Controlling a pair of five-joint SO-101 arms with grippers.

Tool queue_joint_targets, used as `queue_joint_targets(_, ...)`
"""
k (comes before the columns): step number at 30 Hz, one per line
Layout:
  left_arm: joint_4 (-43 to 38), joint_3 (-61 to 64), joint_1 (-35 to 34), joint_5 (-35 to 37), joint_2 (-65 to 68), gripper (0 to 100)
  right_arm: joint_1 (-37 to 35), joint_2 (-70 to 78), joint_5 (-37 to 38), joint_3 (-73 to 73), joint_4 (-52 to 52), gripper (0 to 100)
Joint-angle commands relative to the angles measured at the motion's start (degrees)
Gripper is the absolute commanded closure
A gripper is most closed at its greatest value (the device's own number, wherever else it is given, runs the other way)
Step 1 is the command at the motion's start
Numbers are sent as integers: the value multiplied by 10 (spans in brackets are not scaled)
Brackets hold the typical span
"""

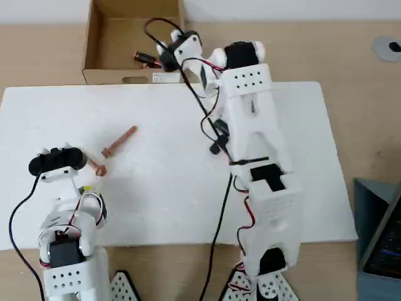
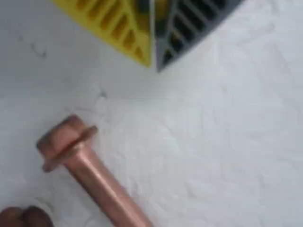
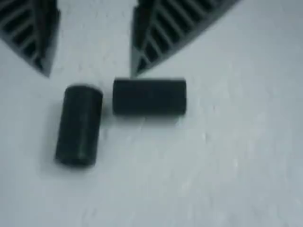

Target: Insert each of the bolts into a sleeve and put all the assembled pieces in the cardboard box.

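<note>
Two copper bolts lie on the white mat: one (image 1: 119, 142) lies loose, and the other (image 1: 97, 168) is beside my left arm (image 1: 59, 164). In the left wrist view a bolt (image 2: 90, 170) lies just off my left gripper (image 2: 154, 64), whose yellow and grey fingers meet with nothing held. My right gripper (image 3: 91, 73) hangs open over two black sleeves, one (image 3: 78, 125) under the gap and one (image 3: 149, 97) by a fingertip. The cardboard box (image 1: 94, 37) at the back holds an assembled piece (image 1: 147, 59).
My right arm (image 1: 257, 157) stretches across the middle of the mat (image 1: 156, 200), with its wrist (image 1: 185, 50) near the box's front corner. Black cables trail beside it. A grey object (image 1: 376, 238) sits off the mat at the right edge.
</note>
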Motion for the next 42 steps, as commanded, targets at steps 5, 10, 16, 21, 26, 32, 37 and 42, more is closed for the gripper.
queue_joint_targets(5,2,-9,-4,1,-4,998,29,-44,42,109,-61,865)
queue_joint_targets(10,2,-9,-3,1,-4,998,29,-44,46,168,-123,864)
queue_joint_targets(16,2,-9,-3,1,-4,998,29,-43,53,222,-180,864)
queue_joint_targets(21,2,-9,-3,1,-4,998,29,-43,57,258,-223,864)
queue_joint_targets(26,2,-9,-3,1,-4,998,36,-29,57,281,-250,864)
queue_joint_targets(32,2,-9,-3,1,-4,998,51,27,57,262,-249,865)
queue_joint_targets(37,2,-9,-3,1,-4,998,58,64,57,248,-246,868)
queue_joint_targets(42,2,-9,-3,1,-4,998,56,77,62,248,-248,930)
